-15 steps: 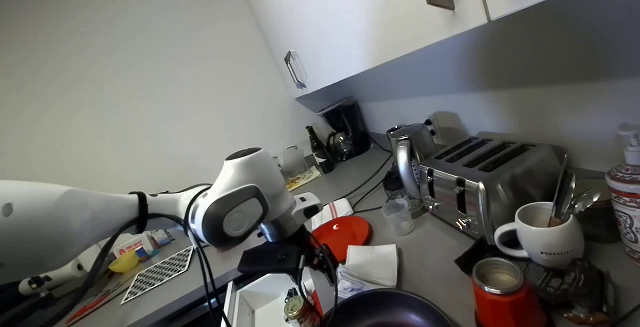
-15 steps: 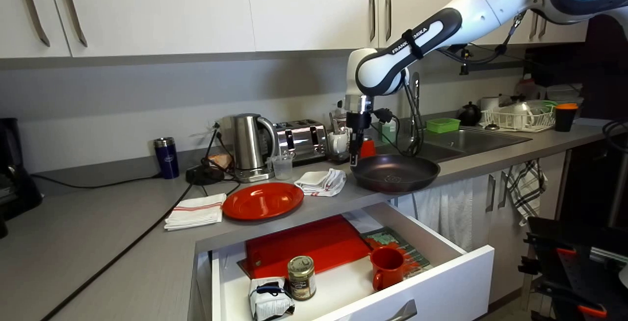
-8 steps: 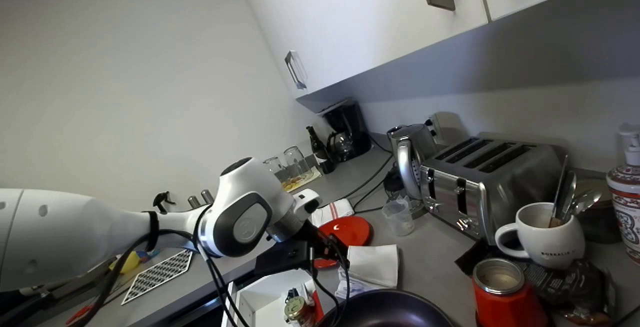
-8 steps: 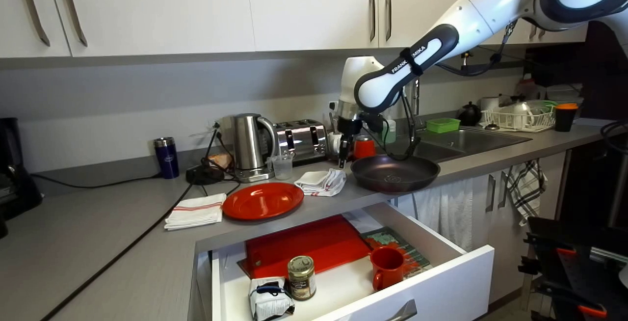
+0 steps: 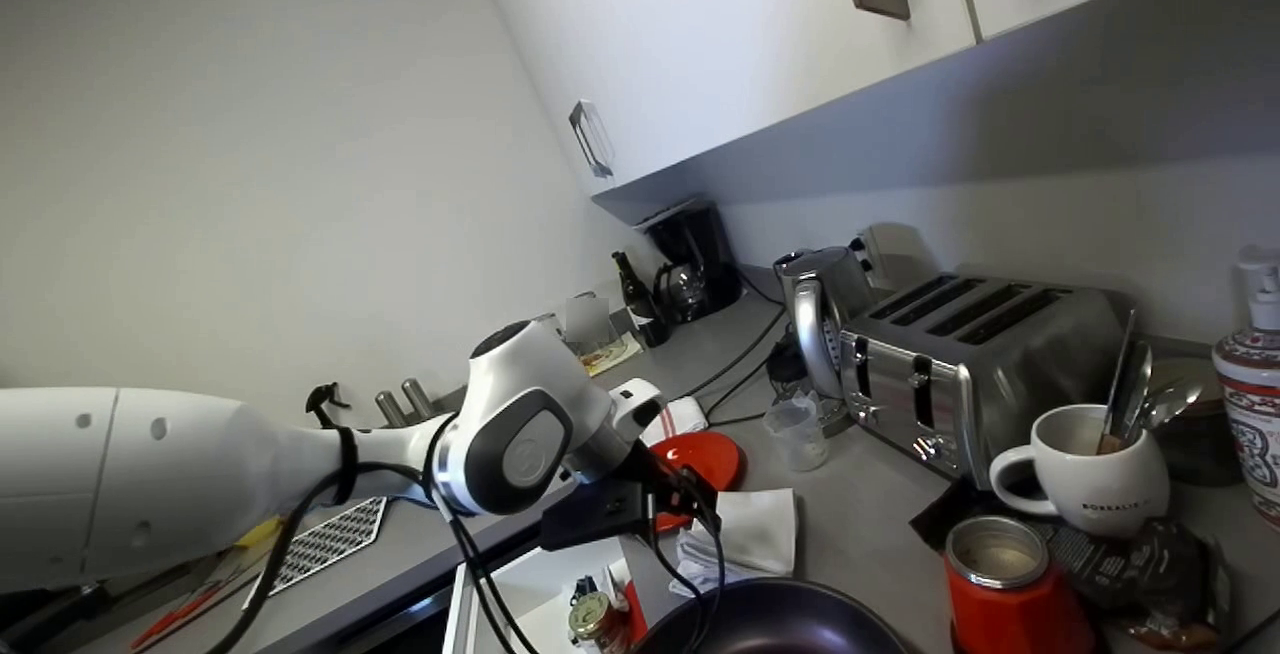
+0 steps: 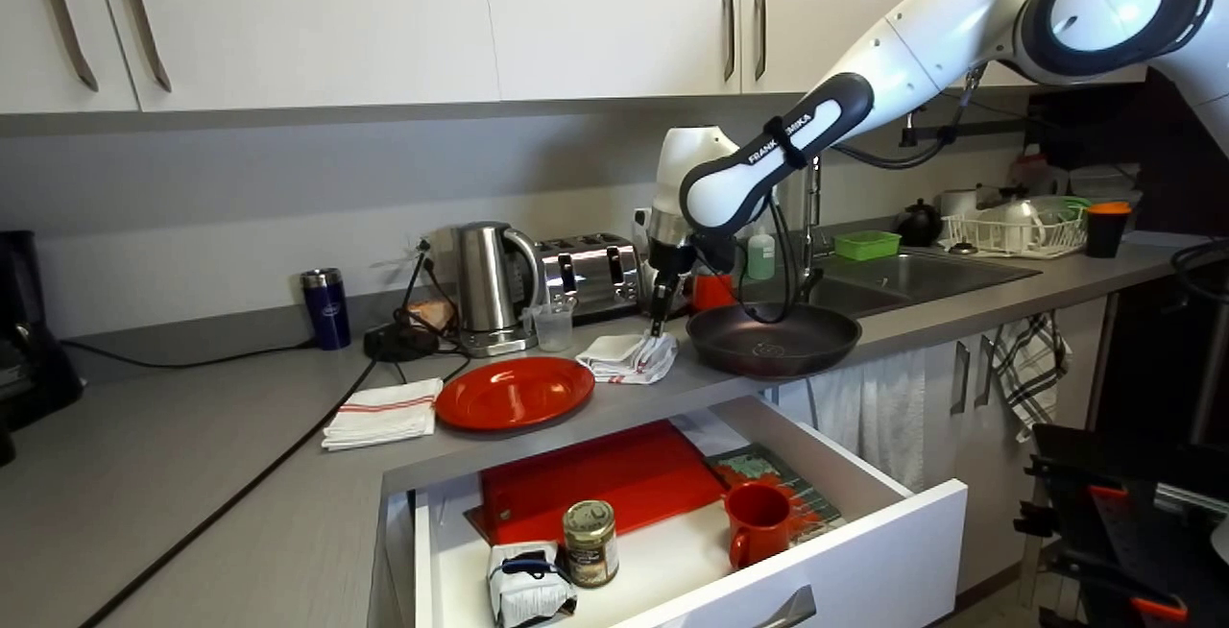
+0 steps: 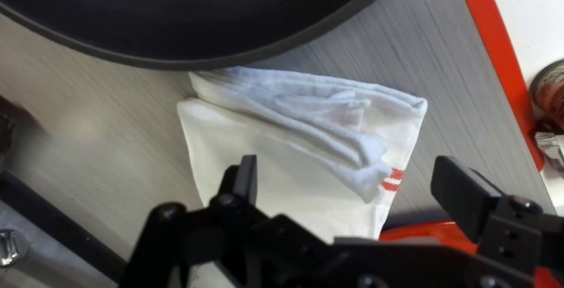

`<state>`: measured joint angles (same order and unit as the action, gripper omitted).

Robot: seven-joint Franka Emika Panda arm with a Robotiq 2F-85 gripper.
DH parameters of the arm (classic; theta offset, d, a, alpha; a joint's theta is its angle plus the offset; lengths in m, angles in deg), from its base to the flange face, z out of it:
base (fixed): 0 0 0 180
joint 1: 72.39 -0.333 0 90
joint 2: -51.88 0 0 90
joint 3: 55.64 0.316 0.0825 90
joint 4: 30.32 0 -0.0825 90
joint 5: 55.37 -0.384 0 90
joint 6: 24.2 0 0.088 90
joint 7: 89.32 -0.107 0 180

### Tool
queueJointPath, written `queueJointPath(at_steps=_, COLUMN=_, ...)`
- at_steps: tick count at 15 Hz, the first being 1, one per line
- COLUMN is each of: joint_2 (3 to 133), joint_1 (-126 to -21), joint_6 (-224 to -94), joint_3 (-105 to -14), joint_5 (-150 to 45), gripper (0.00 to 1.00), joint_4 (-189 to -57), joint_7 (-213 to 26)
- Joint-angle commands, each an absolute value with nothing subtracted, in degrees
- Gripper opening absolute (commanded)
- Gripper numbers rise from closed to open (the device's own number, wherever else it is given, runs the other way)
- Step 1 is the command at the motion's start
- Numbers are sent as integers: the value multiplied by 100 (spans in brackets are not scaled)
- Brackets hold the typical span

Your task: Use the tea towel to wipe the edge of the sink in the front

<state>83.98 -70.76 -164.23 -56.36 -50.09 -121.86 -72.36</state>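
At nine o'clock from the frying pan, in an exterior view: white tea towel, rumpled, ungrasped. Tool: spread wide above it, nothing held. Step, I judge: pick-up; next, I pinch, then carry toward three o'clock, to the sink. Drawer: red mug, tin can.

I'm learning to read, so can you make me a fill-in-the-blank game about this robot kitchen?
The gripper over the tea towel is ____, not shut.
The red mug is inside the pulled-out ____.
The red plate lies between ____ white towels.
The tub by the sink is coloured ____.

Missing words: open; drawer; two; green.
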Motion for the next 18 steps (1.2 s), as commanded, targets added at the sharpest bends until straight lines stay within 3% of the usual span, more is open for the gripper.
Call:
queueJointPath(at_steps=1, joint_2=8802, joint_1=-6929, joint_6=-16055, joint_3=-5474, joint_5=-5099, gripper=100, joint_4=-11547, joint_7=-7130)
queueJointPath(at_steps=18, joint_2=9843, joint_1=-6892, joint_6=-14919, joint_3=-5388, joint_5=-4940, gripper=100, joint_4=-10300, joint_7=-6784)
